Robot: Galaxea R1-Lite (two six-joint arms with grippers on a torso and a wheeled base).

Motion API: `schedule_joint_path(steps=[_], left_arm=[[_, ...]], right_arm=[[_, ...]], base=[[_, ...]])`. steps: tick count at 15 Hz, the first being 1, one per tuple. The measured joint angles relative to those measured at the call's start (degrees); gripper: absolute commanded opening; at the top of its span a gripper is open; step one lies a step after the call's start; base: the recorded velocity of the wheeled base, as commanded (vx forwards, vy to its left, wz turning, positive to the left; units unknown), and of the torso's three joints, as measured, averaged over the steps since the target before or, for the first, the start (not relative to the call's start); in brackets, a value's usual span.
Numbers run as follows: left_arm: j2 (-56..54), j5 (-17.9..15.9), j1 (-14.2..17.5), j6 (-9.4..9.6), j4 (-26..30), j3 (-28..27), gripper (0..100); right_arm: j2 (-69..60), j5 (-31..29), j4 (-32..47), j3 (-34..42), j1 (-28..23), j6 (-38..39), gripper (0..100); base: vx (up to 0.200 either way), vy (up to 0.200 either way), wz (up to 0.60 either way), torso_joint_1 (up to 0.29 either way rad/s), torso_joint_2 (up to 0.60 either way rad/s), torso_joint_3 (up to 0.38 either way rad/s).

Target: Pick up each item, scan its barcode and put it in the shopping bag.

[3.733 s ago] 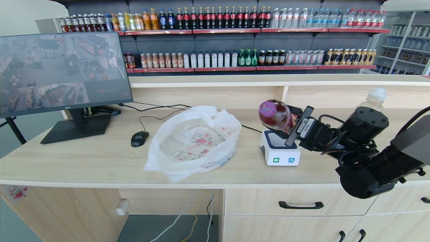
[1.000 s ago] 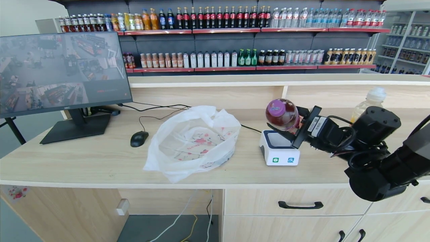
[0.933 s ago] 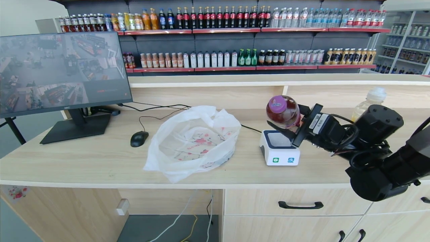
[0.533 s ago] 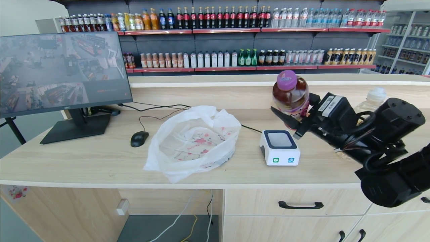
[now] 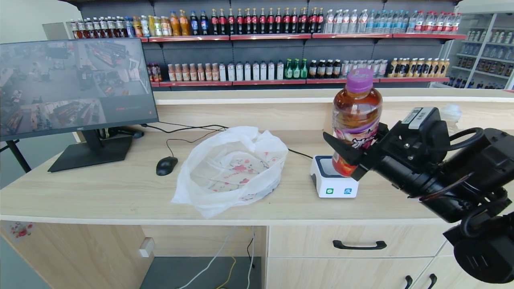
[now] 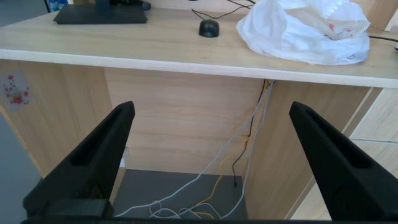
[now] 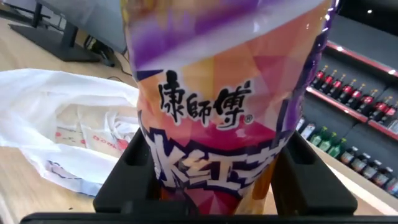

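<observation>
Pinching the purple-capped bottle [image 5: 356, 108] around its lower half, the right gripper [image 5: 350, 150] holds it upright beside the white scanner [image 5: 327, 182] (the shopping bag [image 5: 231, 168] lies open on the counter [image 5: 100, 192], left of the scanner). The left gripper [image 6: 211, 109] hangs below the counter edge, jaws spread wide.

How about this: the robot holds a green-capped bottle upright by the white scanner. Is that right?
No, the cap is purple, not green. The head view shows the right gripper holding the bottle upright by the white scanner.
</observation>
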Motion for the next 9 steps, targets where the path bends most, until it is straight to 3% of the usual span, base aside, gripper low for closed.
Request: schedule_joint_path(steps=[4,9], left_arm=[[0.00,0.00,0.00,0.05,0.00,0.00,100],[0.00,0.00,0.00,0.05,0.00,0.00,100]], right_arm=[[-2.01,-4.46,0.06,3.71,-0.83,9.19,0],[-4.00,-5.86,-0.07,5.22,-6.56,14.65,0]], base=[[0.000,0.000,0.00,0.000,0.00,0.000],[0.000,0.000,0.00,0.000,0.00,0.000]])
